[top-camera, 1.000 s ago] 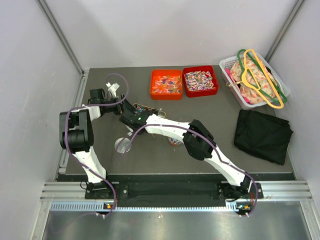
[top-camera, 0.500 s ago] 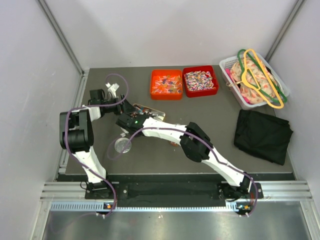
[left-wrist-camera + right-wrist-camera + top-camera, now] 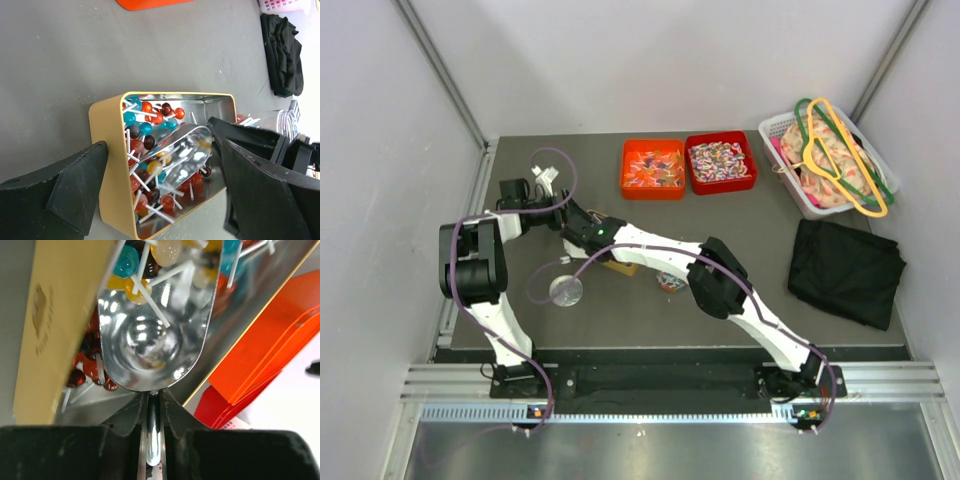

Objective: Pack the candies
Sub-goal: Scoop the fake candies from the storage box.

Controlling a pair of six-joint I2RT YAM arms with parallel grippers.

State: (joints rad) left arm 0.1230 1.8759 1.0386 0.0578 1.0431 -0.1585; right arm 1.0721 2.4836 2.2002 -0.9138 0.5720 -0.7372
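The candies [image 3: 720, 162], small twist-wrapped sweets, fill the red tray at the back. A gold tin [image 3: 107, 165] of lollipops lies tilted between my left gripper's [image 3: 165, 145] wide-spread fingers [image 3: 60, 190]. My right gripper [image 3: 154, 397] is shut on the handle of a shiny metal scoop [image 3: 152, 340]. The scoop's bowl is inside the tin among the lollipops, with a few on its front lip. It also shows in the left wrist view [image 3: 182, 152]. In the top view both grippers meet at the left, with the right gripper [image 3: 582, 232] covering most of the tin [image 3: 620, 264].
An orange tray [image 3: 653, 167] of wrapped sweets stands beside the red one. A round clear lid [image 3: 565, 290] lies near the left arm. A small container [image 3: 670, 283] of coloured sweets sits under the right arm. A white basket with hangers [image 3: 830, 160] and a black cloth [image 3: 847, 270] are at right.
My right gripper has pushed the scoop forward into the tin and now covers the tin's open face in the top view. The left arm has hardly moved.
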